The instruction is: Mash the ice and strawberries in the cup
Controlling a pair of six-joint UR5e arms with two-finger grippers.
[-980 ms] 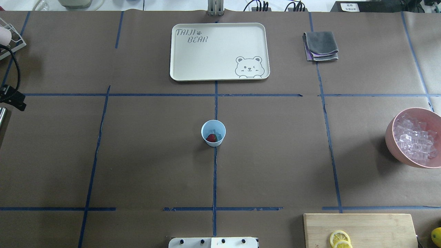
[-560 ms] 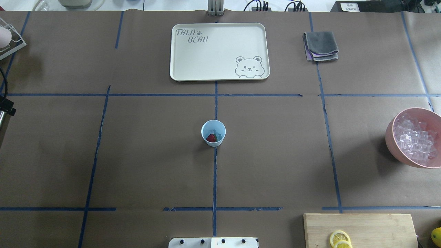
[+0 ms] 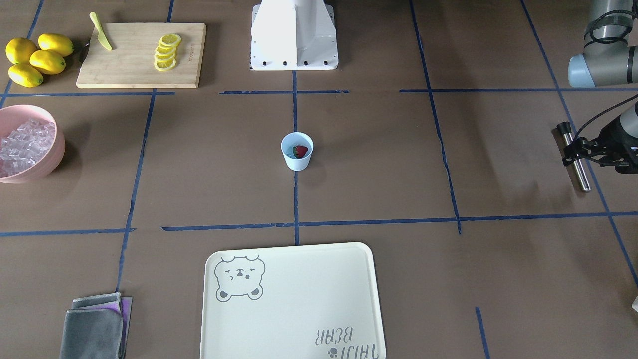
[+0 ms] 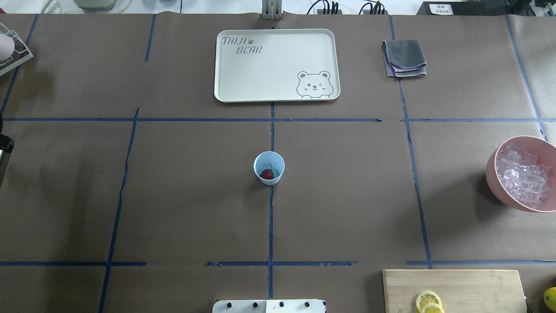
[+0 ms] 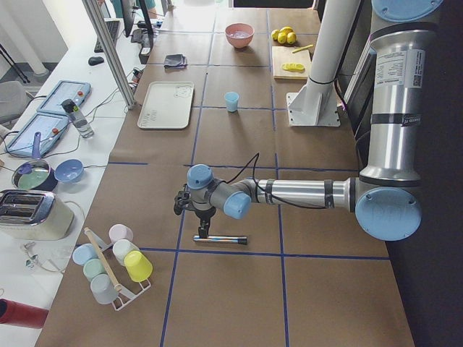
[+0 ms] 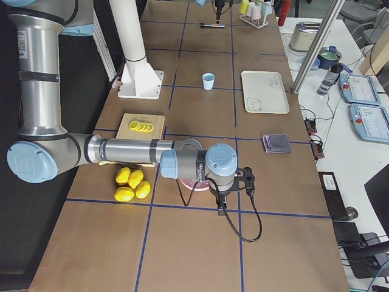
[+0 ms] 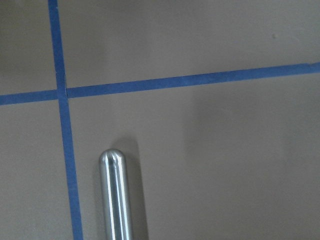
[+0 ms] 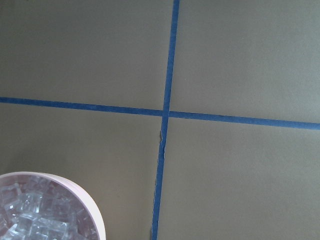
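Note:
The pale blue cup [image 4: 269,161] stands at the table's middle with the red strawberry [image 4: 266,174] and a few ice cubes [image 4: 273,168] inside; it also shows in the front view [image 3: 297,160]. My left gripper [image 3: 574,148] is far off at the table's left end, low over a metal rod [image 3: 579,172] lying there, jaws open but not yet around it. The rod's rounded end shows in the left wrist view [image 7: 116,195]. My right gripper [image 6: 220,211] hangs beside the pink bowl [image 4: 493,174] of ice [image 4: 523,174]; I cannot tell if it is open.
A cream tray [image 4: 243,74] lies at the far side, a grey cloth [image 4: 404,58] to its right. A cutting board [image 4: 456,287] with lemon slices and whole lemons [image 3: 35,60] sit near the robot's right. A cup rack [image 5: 116,267] stands past the rod.
My left gripper has moved leftward and nearly out of the overhead view, down toward the rod. The cup and its contents have not moved.

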